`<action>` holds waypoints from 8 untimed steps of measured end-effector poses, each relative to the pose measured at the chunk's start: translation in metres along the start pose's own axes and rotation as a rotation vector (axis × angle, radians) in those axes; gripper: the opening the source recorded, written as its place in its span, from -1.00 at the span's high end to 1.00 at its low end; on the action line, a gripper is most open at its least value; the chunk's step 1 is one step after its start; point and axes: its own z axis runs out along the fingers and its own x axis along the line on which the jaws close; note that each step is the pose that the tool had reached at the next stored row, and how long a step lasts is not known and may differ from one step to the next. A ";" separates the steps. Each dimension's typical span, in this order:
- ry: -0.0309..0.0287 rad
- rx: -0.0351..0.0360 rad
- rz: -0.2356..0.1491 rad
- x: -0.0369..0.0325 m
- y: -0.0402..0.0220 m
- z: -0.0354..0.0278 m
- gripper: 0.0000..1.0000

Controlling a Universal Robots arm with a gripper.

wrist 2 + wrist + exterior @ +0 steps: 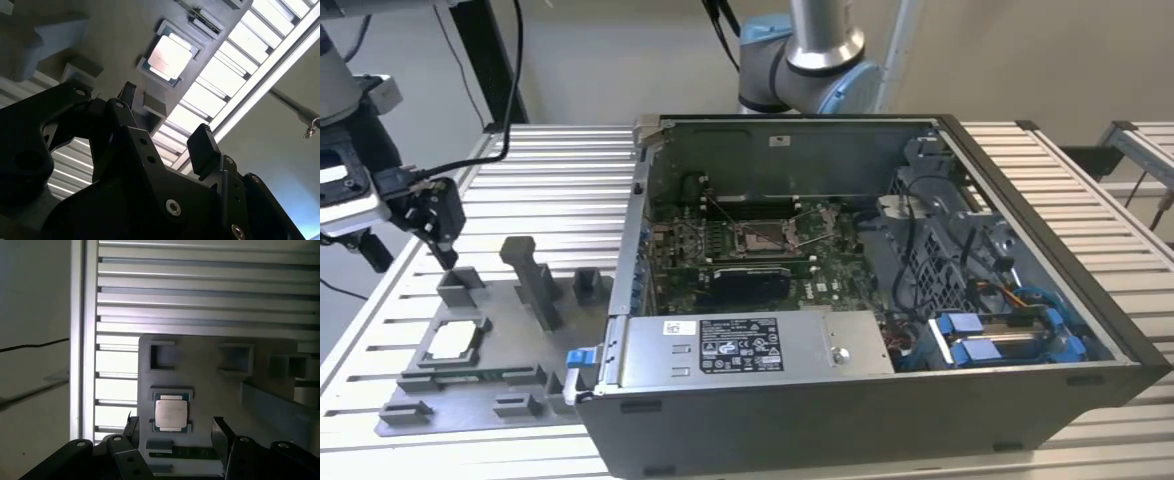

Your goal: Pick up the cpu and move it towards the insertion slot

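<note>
The cpu (454, 341) lies flat in a square pocket of a grey fixture plate (507, 385) at the exterior view's left, silvery top up. Both wrist views show the cpu (169, 56) (171, 412) untouched in its pocket. My gripper (414, 262) hangs above the plate's far end, open, with nothing between its black fingers (202, 150) (220, 432). The insertion slot (763, 237) is a silver-framed socket on the motherboard inside the opened computer case, well off toward the exterior view's right of the gripper.
The fixture plate carries upright grey blocks (534, 280) between the cpu and the case. The tall case wall (635, 200) and a labelled silver box (747, 350) stand between the plate and the socket. A second arm's base (801, 60) rises behind the case. Slatted aluminium table (547, 190) lies beneath.
</note>
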 end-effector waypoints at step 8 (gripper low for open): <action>0.0003 0.0067 0.000 -0.0001 0.0006 0.0144 -1.00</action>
